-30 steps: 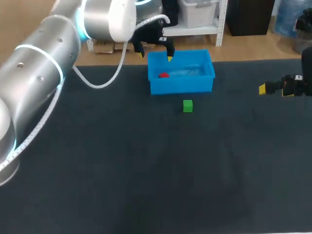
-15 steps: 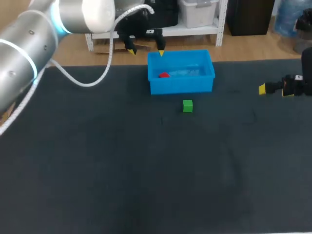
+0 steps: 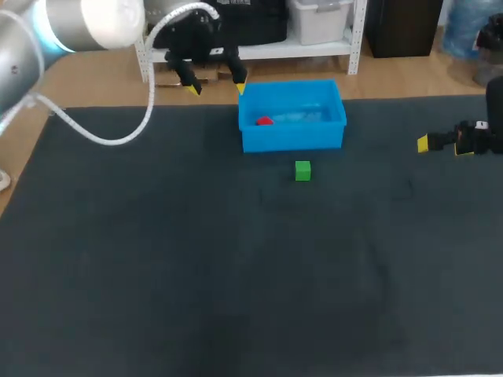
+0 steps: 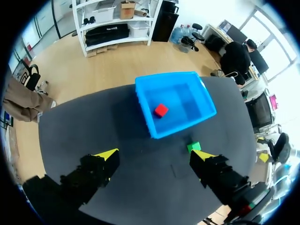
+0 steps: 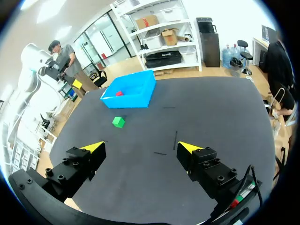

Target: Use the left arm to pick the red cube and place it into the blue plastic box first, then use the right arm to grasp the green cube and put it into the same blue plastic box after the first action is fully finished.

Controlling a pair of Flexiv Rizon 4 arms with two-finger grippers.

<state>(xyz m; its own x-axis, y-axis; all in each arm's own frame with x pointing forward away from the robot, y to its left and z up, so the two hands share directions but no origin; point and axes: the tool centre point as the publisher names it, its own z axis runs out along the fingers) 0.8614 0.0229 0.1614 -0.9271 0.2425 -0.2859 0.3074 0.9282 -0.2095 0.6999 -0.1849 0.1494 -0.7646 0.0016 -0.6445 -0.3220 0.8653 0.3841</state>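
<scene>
Dark matte cloth over the bench [image 3: 196, 275], taking up the whole lower half of the head view.

Further in, just right of centre: green cube [image 3: 302, 170], flat on the cloth, touching nothing, a little short of the box's near wall.

At about the same depth, against the right edge of the frame: right claw [image 5: 141, 147], well apart from the cube. Spread wide in its own wrist view, yellow tips far from each other, nothing between them; green cube and box both well ahead of the fingers [image 5: 84, 161].

Beyond the green cube, upper middle of the frame: blue plastic box [image 3: 292, 139], upright on the bench close to its far edge. Inside it, toward its left end: red cube [image 3: 264, 121], resting on the box floor.

Farthest back, upper left of the box: left claw [image 3: 215, 86], hanging off the left arm [image 3: 47, 31] that enters from the upper left corner. Spread wide, gripping nothing, one yellow tip close to the box's far left corner, the other well out to the left. In the left wrist view, box with red cube ahead of the open fingers [image 4: 93, 171], green cube just beside one tip.
</scene>
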